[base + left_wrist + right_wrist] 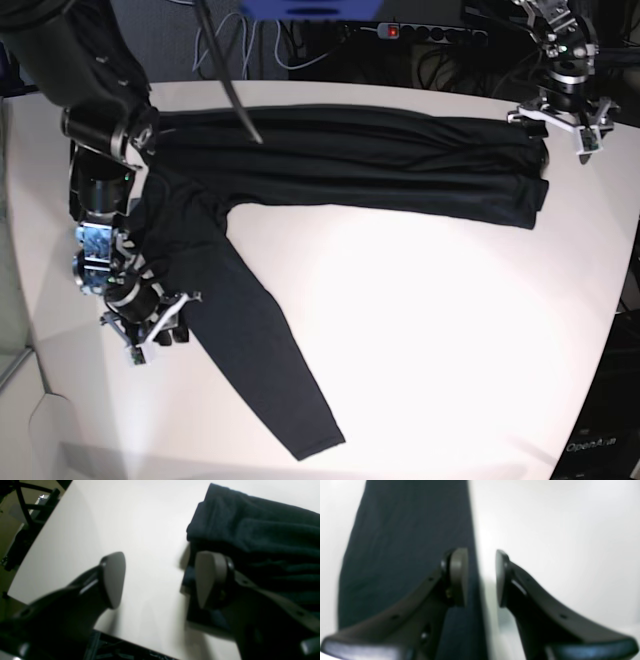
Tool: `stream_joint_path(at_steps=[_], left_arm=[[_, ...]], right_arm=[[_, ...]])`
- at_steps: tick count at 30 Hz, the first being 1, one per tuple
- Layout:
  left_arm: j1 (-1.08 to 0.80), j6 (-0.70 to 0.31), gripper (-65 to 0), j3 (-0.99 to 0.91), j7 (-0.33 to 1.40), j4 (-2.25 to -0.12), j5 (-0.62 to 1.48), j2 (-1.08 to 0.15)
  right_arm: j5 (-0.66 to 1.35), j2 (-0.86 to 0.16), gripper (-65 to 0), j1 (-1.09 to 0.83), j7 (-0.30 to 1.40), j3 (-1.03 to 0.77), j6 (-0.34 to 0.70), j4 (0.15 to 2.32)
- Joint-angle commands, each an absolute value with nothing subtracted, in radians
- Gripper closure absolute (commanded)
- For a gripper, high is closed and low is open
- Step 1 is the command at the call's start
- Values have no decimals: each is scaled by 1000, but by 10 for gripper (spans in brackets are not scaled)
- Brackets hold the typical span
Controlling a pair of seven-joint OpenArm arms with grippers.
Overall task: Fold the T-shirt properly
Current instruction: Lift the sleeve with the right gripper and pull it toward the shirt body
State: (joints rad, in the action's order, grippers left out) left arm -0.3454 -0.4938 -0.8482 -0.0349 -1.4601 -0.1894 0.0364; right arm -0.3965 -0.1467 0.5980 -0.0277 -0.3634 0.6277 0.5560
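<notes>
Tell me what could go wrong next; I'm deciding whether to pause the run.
The left end effector is open at the T-shirt's stacked folded edge; closing there might catch only some layers. The right end effector straddles the sleeve edge, so a pinch might miss the fabric.

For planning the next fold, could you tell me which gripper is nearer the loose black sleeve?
Right. The right gripper hovers at the loose sleeve; the left gripper sits by the T-shirt's far end.

Left gripper point(160, 580) jaws wide apart, right gripper point(481, 577) jaws half-parted.
</notes>
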Motion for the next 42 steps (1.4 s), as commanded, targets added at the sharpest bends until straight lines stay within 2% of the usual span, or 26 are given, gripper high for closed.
stream_joint_path(at_steps=[1, 9, 15, 25, 33, 42], left_arm=[[-344, -490, -421, -851, -62, -1474, -176, 28], [-343, -490, -421, -851, -62, -1475, -176, 30], [-341, -490, -421, -851, -62, -1478, -176, 30], [-340, -490, -421, -849, -62, -1480, -176, 30], [-340, -490, -421, -849, -62, -1475, -176, 28], [-338, -490, -421, -849, -62, -1472, -176, 27]], right_arm=[[-384, -154, -201, 618, -58, -363, 625, 570], [-381, -150, -201, 605, -58, -361, 625, 568], [-381, -154, -201, 618, -65, -360, 625, 447], [-386, -150, -193, 608, -65, -357, 627, 446], [-387, -150, -40, 602, -58, -355, 627, 446], [-387, -150, -1, 555, -65, -355, 627, 447]])
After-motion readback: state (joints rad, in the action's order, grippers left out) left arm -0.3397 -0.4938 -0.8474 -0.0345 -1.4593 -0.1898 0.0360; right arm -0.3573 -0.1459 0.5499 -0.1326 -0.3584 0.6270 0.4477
